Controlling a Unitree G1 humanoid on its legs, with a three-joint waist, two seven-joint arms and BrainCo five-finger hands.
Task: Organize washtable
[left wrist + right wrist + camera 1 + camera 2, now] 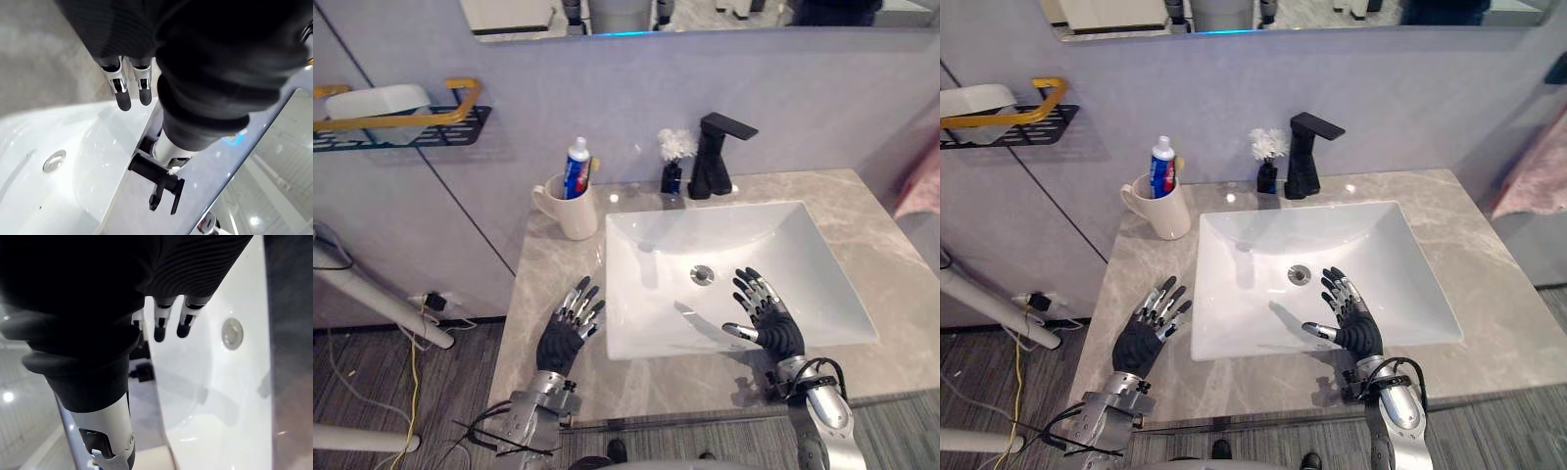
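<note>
Hovering low over the grey marble washtable (pixel 886 257), both robot hands are just kind of hanging there palm-down. The left hand (pixel 570 328) sits above the bare counter just left of the white sink (pixel 783 245), fingers stretched out straight and loose, not wrapped round anything. The right hand (pixel 769 318) is over the front right part of the basin, near the drain (pixel 702 274), fingers fanned out and relaxed too, thumb sticking off to the side. The stuff on the table is all lined up along the back: a cream mug (pixel 570 208) at the back left corner with a toothpaste tube (pixel 576 168) standing upright in it, then a little dark vase with white flowers (pixel 674 162) just beside the black faucet (pixel 712 157) behind the sink. Both hands are well apart from those. Up on the wall to the left there's a black shelf with a gold rail (pixel 401 125) and a white thing (pixel 377 101) resting on it, can't tell what exactly.
</note>
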